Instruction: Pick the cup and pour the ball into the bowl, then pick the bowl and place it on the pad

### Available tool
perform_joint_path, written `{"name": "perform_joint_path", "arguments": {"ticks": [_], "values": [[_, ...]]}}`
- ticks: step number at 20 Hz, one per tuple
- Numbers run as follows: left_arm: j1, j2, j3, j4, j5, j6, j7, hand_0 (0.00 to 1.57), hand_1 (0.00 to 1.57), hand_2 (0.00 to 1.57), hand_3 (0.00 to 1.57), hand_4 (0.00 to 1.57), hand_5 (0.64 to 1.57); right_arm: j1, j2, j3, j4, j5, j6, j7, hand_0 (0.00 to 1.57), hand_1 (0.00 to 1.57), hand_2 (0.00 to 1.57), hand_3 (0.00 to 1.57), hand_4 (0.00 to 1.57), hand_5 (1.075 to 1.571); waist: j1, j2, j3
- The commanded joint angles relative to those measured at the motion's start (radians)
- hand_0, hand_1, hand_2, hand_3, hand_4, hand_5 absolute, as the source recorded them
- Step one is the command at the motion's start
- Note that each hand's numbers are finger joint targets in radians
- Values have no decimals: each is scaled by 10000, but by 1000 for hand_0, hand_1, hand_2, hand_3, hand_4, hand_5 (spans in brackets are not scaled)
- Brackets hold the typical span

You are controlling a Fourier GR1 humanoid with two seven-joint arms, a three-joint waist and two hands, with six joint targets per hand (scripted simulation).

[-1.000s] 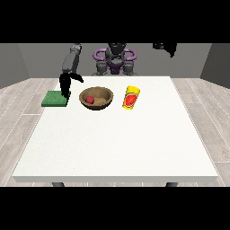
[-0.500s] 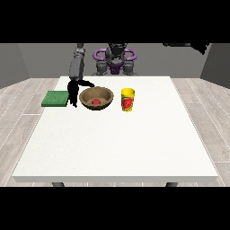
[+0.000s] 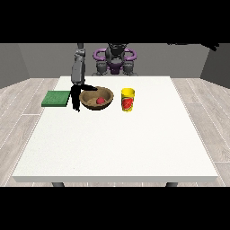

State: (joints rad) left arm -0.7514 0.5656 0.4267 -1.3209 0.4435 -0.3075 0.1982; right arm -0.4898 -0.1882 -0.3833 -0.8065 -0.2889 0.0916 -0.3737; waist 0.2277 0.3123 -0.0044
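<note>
A brown bowl (image 3: 95, 102) sits on the white table (image 3: 117, 143) left of centre at the back, with a red ball (image 3: 101, 99) inside it. To its right a yellow cup (image 3: 128, 99) with a red label stands upright. A green pad (image 3: 55, 98) lies flat to the bowl's left. The hand at the view's left (image 3: 77, 96) is at the bowl's left rim, open: its fingers point down outside the wall and its thumb reaches across the rim. The hand at the view's right (image 3: 210, 45) is only a dark shape raised high at the top right edge.
The robot's torso (image 3: 115, 60) stands behind the table's far edge. The pad lies close to the table's left edge, a short gap from the bowl. Bare table spreads from the cup to the near edge.
The hand at the view's left moved right from above the pad to the bowl's left rim and lowered. The raised arm at the top right swung further right. The bowl stayed put, the ball rolled right inside it, and the cup went from tilted to upright.
</note>
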Motion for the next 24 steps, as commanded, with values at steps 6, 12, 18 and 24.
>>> {"name": "perform_joint_path", "arguments": {"ticks": [6,12,18,24], "values": [[232,773,675,401,591,-629,-203,0,0,0,0,211,1506,-342,669,-162,1241,-361,-445,210,578,578,0,0,399,1531,10,357,49],[-186,1122,858,336,886,-776,-148,0,0,0,0,493,1558,85,272,54,1300,531,-1734,137,1571,1571,1571,1571,1103,1463,402,844,40],[447,1150,1019,1179,884,-1090,-281,0,0,0,0,683,1570,-237,-342,119,827,486,-2018,1645,1571,1571,1571,1571,1071,1487,65,33,19],[1140,979,996,1649,604,-881,-591,0,0,0,0,726,1569,-1049,-1004,645,917,945,-2364,3454,1571,1571,1571,1571,1037,1535,-631,-1146,41]]}}
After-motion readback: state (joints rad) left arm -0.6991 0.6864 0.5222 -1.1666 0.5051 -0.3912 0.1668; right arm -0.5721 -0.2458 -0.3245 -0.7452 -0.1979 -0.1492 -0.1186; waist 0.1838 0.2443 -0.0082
